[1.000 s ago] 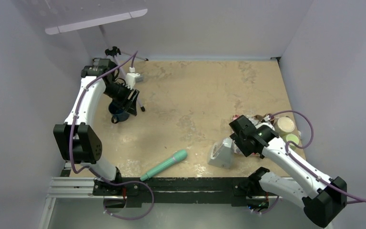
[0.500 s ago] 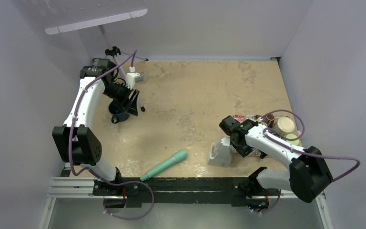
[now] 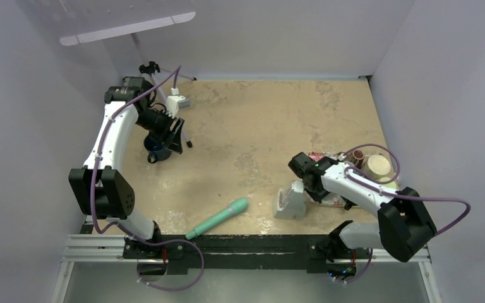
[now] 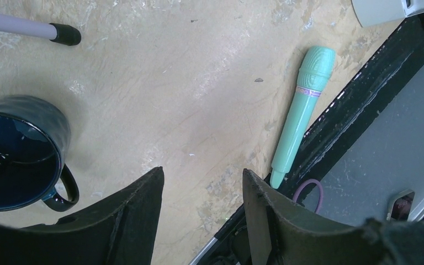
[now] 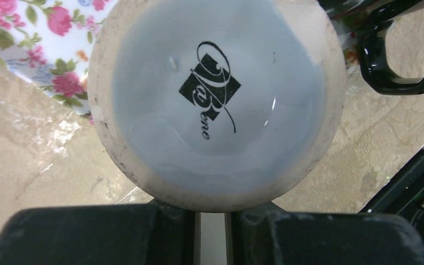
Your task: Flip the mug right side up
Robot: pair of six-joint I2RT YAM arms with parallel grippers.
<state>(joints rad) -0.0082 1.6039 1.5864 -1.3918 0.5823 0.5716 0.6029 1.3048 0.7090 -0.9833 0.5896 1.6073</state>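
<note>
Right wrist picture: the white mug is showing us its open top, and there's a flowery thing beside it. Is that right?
Not quite. In the right wrist view the mug shows its closed bottom, not its open top. It is white, and the flowery thing is beside it, as you said.

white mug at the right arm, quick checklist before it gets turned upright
1. Right gripper closed on white mug: ok, a white strip, likely its handle, sits between the fingers.
2. Mug upright: not ok, base faces the wrist camera.
3. Room to turn: cannot tell, floral item and black loop lie close.
4. Left gripper out of the way: ok, open, empty, beside the dark blue mug.
</note>
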